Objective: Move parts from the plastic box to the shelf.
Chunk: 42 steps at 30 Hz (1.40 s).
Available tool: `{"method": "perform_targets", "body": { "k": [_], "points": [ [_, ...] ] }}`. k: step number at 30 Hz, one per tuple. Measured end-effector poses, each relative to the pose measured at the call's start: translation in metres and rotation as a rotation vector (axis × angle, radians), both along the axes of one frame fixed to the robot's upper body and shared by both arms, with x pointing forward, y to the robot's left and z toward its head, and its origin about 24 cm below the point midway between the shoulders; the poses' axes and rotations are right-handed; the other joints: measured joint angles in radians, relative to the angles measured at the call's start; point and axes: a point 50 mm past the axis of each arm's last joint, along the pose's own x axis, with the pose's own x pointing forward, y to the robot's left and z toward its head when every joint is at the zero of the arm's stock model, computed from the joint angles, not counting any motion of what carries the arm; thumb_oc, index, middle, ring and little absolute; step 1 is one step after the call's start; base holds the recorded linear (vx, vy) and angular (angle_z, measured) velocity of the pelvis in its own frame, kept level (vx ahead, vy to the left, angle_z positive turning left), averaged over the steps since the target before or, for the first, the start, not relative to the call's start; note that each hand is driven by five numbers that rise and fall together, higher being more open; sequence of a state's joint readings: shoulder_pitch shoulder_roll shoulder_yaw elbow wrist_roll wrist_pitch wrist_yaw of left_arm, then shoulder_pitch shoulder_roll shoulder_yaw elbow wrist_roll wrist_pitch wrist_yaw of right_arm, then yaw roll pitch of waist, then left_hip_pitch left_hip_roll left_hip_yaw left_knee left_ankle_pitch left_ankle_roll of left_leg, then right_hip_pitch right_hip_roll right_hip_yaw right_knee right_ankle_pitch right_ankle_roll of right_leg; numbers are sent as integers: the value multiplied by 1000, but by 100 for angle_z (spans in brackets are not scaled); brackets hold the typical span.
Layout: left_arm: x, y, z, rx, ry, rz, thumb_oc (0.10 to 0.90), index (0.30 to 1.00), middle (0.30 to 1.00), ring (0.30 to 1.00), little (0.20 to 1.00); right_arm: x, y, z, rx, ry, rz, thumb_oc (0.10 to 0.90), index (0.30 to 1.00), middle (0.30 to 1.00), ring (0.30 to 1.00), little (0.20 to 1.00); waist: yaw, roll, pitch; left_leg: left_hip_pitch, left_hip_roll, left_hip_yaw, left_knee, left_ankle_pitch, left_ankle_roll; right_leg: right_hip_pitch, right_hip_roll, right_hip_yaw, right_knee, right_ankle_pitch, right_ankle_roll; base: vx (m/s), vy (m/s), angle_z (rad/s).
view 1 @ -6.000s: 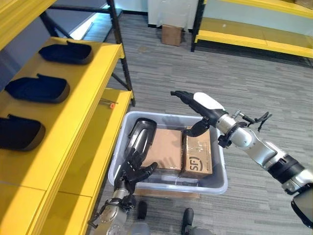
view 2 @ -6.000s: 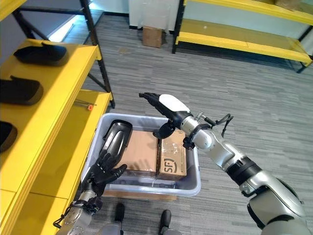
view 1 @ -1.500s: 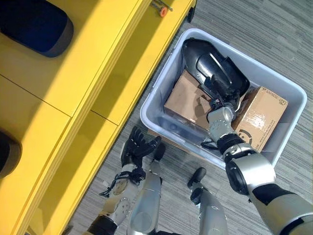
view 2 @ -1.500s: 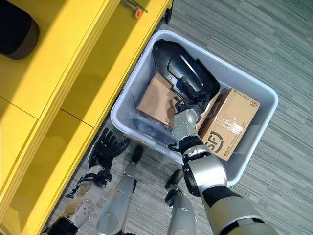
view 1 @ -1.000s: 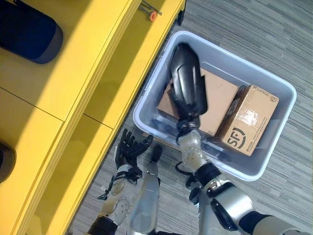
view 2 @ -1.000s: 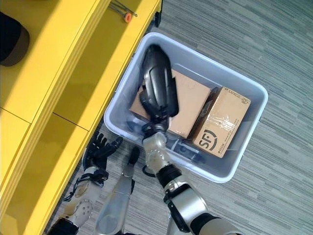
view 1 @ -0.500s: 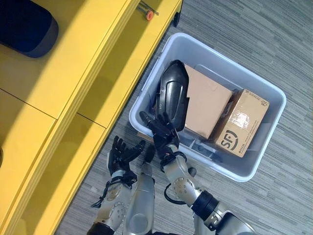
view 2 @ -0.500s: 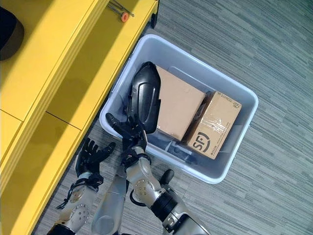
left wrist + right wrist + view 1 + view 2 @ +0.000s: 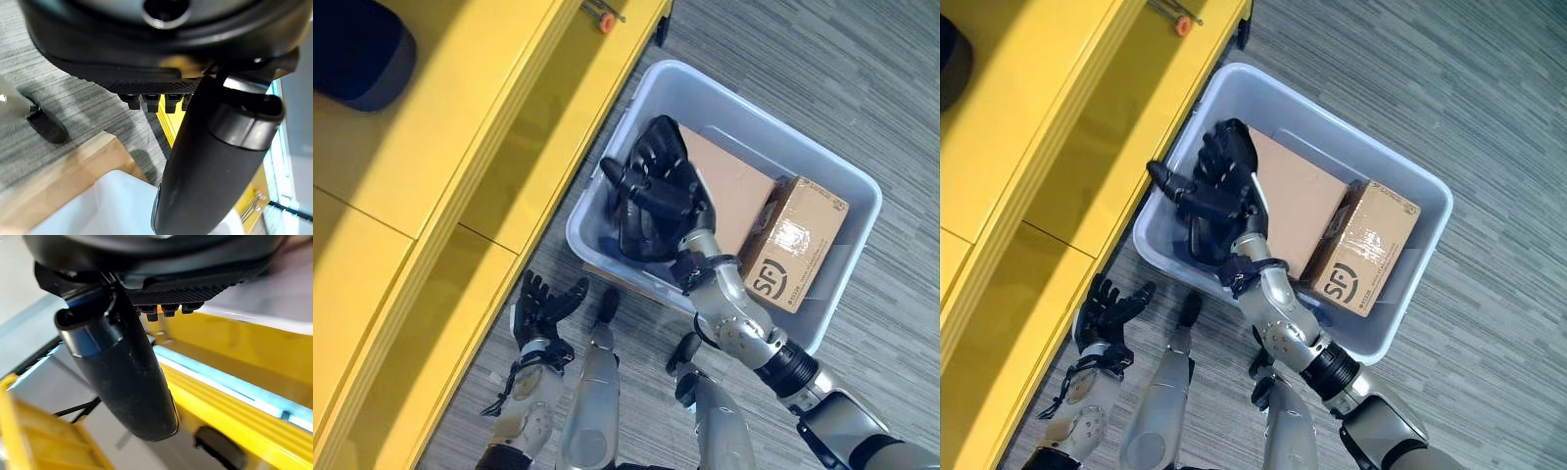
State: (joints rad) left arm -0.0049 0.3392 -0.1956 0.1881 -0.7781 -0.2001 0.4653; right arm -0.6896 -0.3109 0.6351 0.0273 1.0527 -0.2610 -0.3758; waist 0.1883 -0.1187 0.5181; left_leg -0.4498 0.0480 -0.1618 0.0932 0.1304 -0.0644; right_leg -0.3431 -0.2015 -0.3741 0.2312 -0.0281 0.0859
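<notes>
A grey plastic box stands on the floor beside the yellow shelf. At its shelf-side end lies a long black moulded part. My right hand hovers over that part with its fingers spread and open, its thumb side towards the camera; the hand hides most of the part, and I cannot tell whether they touch. In the right wrist view the thumb stands out straight with nothing held. My left hand hangs open low beside the shelf's front edge, away from the box.
A plain cardboard box and a taped cardboard box take up the rest of the plastic box. Another dark part lies on the shelf's upper board; an orange-handled tool lies on the lower one. A wooden board sits under the box.
My right hand has moved from the box's near rim to above the black part, fingers spread. The left hand stays open by the shelf. The camera has shifted slightly.
</notes>
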Motion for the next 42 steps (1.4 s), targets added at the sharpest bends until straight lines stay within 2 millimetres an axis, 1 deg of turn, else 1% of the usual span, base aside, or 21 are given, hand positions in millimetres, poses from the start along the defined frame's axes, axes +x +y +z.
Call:
{"method": "perform_targets", "body": {
  "k": [4,8,10,11,13,15,16,20,21,22,23,24,26,28,30,31,34,37,39,40,42],
  "points": [
    [1,1,2,0,-10,-1,900,1000,1000,1000,1000,-2,-3,4,-131,-85,26,900,1000,1000,1000,1000,-2,-5,3,3,2,9,0,0,0,1,2,5,-5,1,0,5,8,-5],
    [-1,2,1,-3,-21,-18,900,1000,1000,1000,1000,1,-12,19,-356,-266,2,900,1000,1000,1000,1000,-20,-12,5,8,3,16,-1,-1,0,1,2,13,-6,5,1,3,4,-6],
    [-3,3,0,-3,-21,-24,900,1000,1000,1000,1000,2,-19,27,-478,-363,-28,900,1000,1000,1000,1000,-23,-13,5,10,4,22,-1,-1,1,1,3,19,-11,10,1,4,-11,-9],
    [-6,3,-2,-4,-27,-32,900,1000,1000,1000,1000,3,-28,32,-584,-444,-64,900,1000,1000,1000,1000,-23,-13,5,12,5,26,-1,-1,1,2,4,23,-15,14,2,13,-11,-9],
    [-8,4,-3,-3,-32,-39,900,1000,1000,1000,1000,4,-32,34,-645,-474,-72,900,1000,1000,1000,1000,-24,-14,5,14,7,31,-4,-1,1,3,7,27,-19,18,1,8,-13,-8],
    [-9,6,-2,8,-36,-53,900,1000,1000,1000,1000,4,-39,38,-761,-537,-73,900,1000,1000,1000,1000,-25,-20,7,16,11,35,-5,-1,1,2,10,31,-22,21,0,2,-20,-7],
    [-9,7,-2,15,-40,-62,900,1000,1000,1000,1000,5,-41,38,-782,-548,-79,900,1000,1000,1000,1000,-25,-22,7,16,12,36,-5,-1,1,2,12,32,-23,21,0,0,-24,-5],
    [-9,12,1,41,-64,-102,900,1000,1000,1000,1000,7,-54,47,-997,-664,-135,900,1000,1000,1000,1000,-24,-24,7,16,16,37,-7,0,1,2,16,33,-28,24,-2,0,-4,-1],
    [-10,12,1,41,-68,-108,900,1000,1000,1000,1000,8,-55,52,-1067,-714,-160,900,1000,1000,1000,1000,-25,-24,7,15,16,38,-8,0,1,0,16,34,-31,25,-3,5,-33,-5],
    [-10,14,1,51,-66,-120,900,1000,1000,1000,1000,9,-59,61,-1208,-795,-181,900,1000,1000,1000,1000,-26,-24,7,14,17,40,-13,3,1,0,18,35,-37,29,-2,0,-20,-3],
    [-10,15,2,59,-70,-136,900,1000,1000,1000,1000,9,-62,67,-1296,-849,-198,900,1000,1000,1000,1000,-25,-24,7,14,17,39,-13,4,1,0,18,35,-38,29,-2,0,0,0],
    [-10,15,2,64,-73,-148,900,1000,1000,1000,1000,9,-67,73,-1360,-886,-217,900,1000,1000,1000,1000,-22,-24,7,14,17,39,-14,4,0,0,18,34,-38,29,-2,5,-20,4],
    [-12,17,2,66,-80,-149,900,1000,1000,1000,1000,9,-72,84,-1425,-943,-267,900,1000,1000,1000,1000,-21,-24,7,14,16,38,-15,4,1,1,16,33,-39,29,-1,2,-42,1],
    [-12,18,3,70,-89,-158,900,1000,1000,1000,1000,12,-66,94,-1596,-1062,-285,900,1000,1000,1000,1000,-22,-22,7,15,15,40,-15,4,0,-1,16,34,-39,29,-1,-18,-37,-3],
    [-12,19,3,71,-99,-173,900,1000,1000,1000,1000,13,-58,98,-1755,-1173,-239,900,1000,1000,1000,1000,-19,-20,8,14,17,38,-16,5,-1,-1,18,33,-39,28,0,-13,-36,3],
    [-12,18,4,70,-104,-183,900,1000,1000,1000,1000,13,-56,97,-1769,-1190,-226,900,1000,1000,1000,1000,-16,-20,8,13,16,36,-16,5,-1,-2,17,31,-38,26,-1,-3,-42,5],
    [-13,20,3,74,-103,-191,900,1000,1000,1000,1000,10,-47,93,-1887,-1282,-147,900,1000,1000,1000,1000,-15,-18,8,1,14,36,-16,6,-3,-16,14,31,-33,26,0,-6,-44,1],
    [-14,22,4,85,-101,-197,900,1000,1000,1000,1000,10,-42,84,-2044,-1372,-56,900,1000,1000,1000,1000,-10,-14,8,-11,13,36,-16,8,-6,-31,13,33,-27,24,0,-13,-41,0],
    [-14,24,4,92,-98,-198,900,1000,1000,1000,1000,10,-41,81,-2070,-1384,-34,900,1000,1000,1000,1000,-10,-14,8,-14,12,33,-16,8,-6,-34,13,31,-27,23,0,-20,-43,3],
    [-15,27,5,108,-95,-201,900,1000,1000,1000,1000,11,-41,77,-2141,-1416,-1,900,1000,1000,1000,1000,-8,-14,8,-20,12,29,-15,9,-7,-39,12,27,-20,20,1,-24,-50,7],
    [-14,30,7,123,-96,-204,900,1000,1000,1000,1000,14,-43,75,-2186,-1423,14,900,1000,1000,1000,1000,-1,-14,8,-24,13,23,-15,10,-9,-44,12,23,-12,14,0,-18,-48,7]
  ]
}}
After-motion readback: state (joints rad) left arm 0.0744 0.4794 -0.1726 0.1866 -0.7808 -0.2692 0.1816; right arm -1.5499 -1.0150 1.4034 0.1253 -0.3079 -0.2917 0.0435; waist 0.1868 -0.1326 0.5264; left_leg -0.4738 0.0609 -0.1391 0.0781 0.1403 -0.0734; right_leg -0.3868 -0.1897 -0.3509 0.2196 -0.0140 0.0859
